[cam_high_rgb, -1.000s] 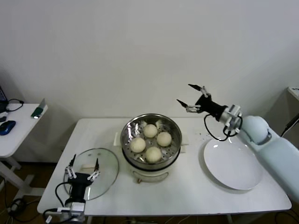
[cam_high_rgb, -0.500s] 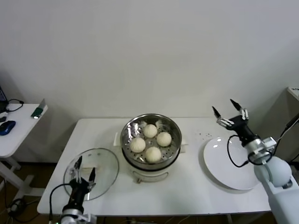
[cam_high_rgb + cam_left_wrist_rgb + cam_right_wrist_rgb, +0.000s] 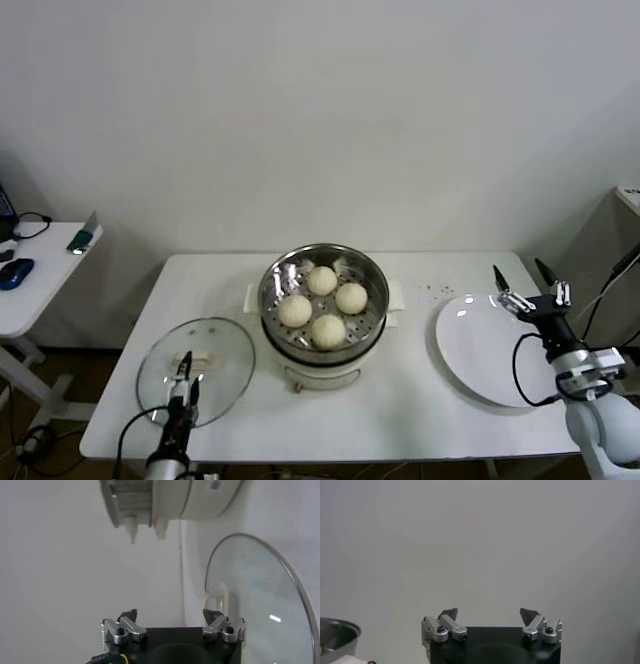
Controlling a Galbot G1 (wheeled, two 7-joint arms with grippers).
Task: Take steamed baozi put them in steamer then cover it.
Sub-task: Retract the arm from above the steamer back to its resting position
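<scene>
the left gripper (image 3: 184,380) hangs low at the table's near edge, over the near part of the cover (image 3: 196,370), its jaws spread wide and holding nothing. the cover lies flat on the white table (image 3: 400,400), just left of the steamer (image 3: 324,318). the right gripper (image 3: 531,290) hovers above the far right edge of the white plate (image 3: 495,350), jaws also spread and empty. the four steamed baozi (image 3: 323,305) sit on the perforated tray inside the open steamer at the table's middle.
</scene>
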